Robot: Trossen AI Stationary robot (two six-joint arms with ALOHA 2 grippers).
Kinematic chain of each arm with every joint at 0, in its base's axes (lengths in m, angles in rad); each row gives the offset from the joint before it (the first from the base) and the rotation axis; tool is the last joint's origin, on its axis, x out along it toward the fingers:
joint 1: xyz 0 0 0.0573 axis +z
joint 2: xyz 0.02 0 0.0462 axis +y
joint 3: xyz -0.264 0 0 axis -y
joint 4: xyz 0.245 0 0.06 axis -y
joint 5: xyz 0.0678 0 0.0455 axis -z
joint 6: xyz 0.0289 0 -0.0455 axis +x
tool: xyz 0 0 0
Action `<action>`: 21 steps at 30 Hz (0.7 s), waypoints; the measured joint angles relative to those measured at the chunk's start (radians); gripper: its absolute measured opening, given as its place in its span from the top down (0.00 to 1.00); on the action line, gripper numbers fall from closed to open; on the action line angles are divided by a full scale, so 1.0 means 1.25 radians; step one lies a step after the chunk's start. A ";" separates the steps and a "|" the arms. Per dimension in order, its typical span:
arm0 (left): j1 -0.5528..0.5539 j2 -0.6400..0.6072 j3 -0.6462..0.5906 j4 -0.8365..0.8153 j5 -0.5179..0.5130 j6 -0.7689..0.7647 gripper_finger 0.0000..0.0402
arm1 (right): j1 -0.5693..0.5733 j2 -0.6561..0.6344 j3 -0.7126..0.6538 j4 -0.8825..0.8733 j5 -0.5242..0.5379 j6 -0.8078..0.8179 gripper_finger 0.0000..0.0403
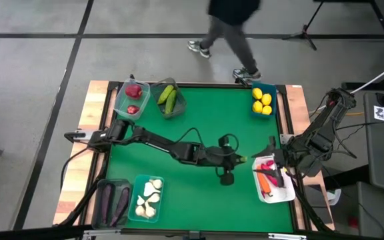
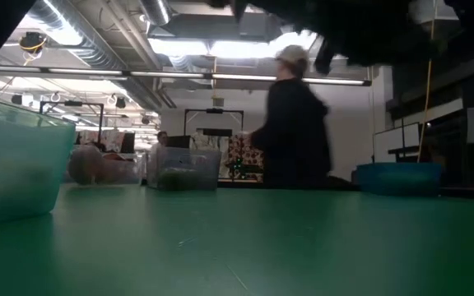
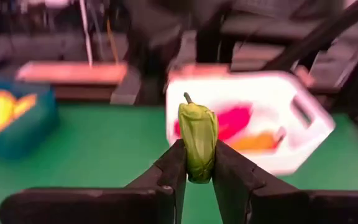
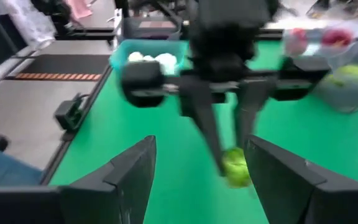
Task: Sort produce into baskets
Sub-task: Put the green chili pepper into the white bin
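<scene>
Beyond the green pepper (image 3: 197,142), the white tray (image 3: 303,134) is blurred; its pink and orange contents cannot be identified in the left wrist view.

Table (image 1: 199,120): green mat top with wooden edges showing along the left and right sides.

Directly on it, six containers set around the border:
- clear tub (image 1: 131,99) with red round fruits, far left corner;
- smoky grey tub (image 1: 169,100) with green cucumbers, just beside it;
- blue tub (image 1: 263,102) with yellow lemons, far right corner;
- flat white tray (image 1: 275,181) with red and orange produce, near right;
- teal tub (image 1: 147,198) with white garlic bulbs, near left;
- dark tub (image 1: 111,202) with purple eggplants, touching the teal one.
</scene>
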State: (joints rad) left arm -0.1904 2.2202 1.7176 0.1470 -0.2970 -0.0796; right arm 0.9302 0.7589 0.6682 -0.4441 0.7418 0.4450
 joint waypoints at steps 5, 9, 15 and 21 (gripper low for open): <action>-0.015 -0.001 0.049 0.019 0.000 0.078 0.84 | 0.000 0.000 0.000 -0.002 0.035 -0.013 0.40; -0.025 -0.001 0.071 0.019 0.000 0.129 0.83 | 0.000 0.000 0.000 -0.003 0.035 -0.013 0.40; -0.032 -0.001 0.075 0.015 0.000 0.155 0.83 | 0.000 0.000 0.000 -0.005 0.028 -0.012 0.40; -0.031 -0.001 0.075 -0.006 -0.003 0.155 0.83 | 0.000 0.000 0.000 -0.005 0.020 -0.004 0.44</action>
State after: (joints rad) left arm -0.2287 2.2185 1.8118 0.1397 -0.3012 0.1146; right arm 0.9298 0.7589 0.6682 -0.4507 0.7672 0.4397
